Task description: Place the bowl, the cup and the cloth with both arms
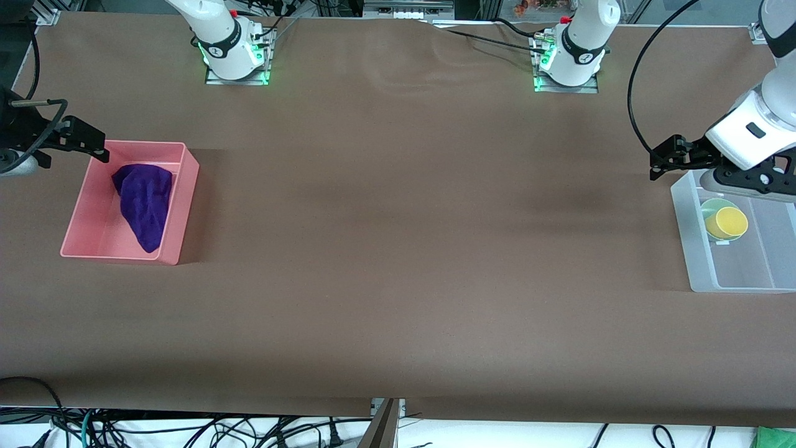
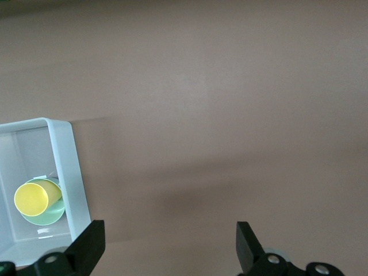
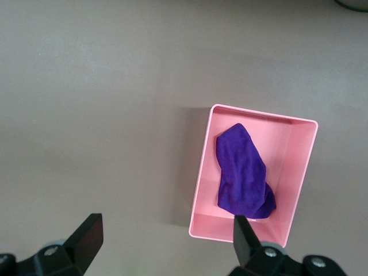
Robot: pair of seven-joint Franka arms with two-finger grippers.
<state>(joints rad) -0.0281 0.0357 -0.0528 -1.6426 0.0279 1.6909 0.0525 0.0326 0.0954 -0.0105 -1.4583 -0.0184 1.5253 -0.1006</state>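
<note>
The brown table covering (image 1: pixel 398 249) lies bare across its middle, with a container at each end. At the left arm's end stands a translucent white rectangular plastic bin (image 1: pixel 690 249). In it sits the small plain yellow cup (image 1: pixel 731 223), nested inside the small round pale sage-green bowl (image 1: pixel 711 208), whose rim shows around the cup; the left wrist view shows the same pair, the cup (image 2: pixel 34 197) leaning in the bowl (image 2: pixel 49 214) close to the bin's wall (image 2: pixel 72 172). The left gripper (image 1: pixel 660 163) hangs over the bin's edge that lies farthest from the front camera, its two black fingers (image 2: pixel 89 241) spread wide with nothing between them.

At the right arm's end stands a pink rectangular plastic bin (image 1: pixel 186 186), a little farther from the front camera than the white one. The soft deep purple fuzzy cloth (image 1: pixel 146 202) lies crumpled inside it, stretched lengthways along the bin's floor and touching the wall nearest the camera; the right wrist view shows the cloth (image 3: pixel 244 172) filling the middle of the pink bin (image 3: pixel 201 172). The right gripper (image 1: pixel 87 142) hovers over the pink bin's corner nearest the right arm's end, its black fingers (image 3: pixel 86 233) wide apart and holding nothing
</note>
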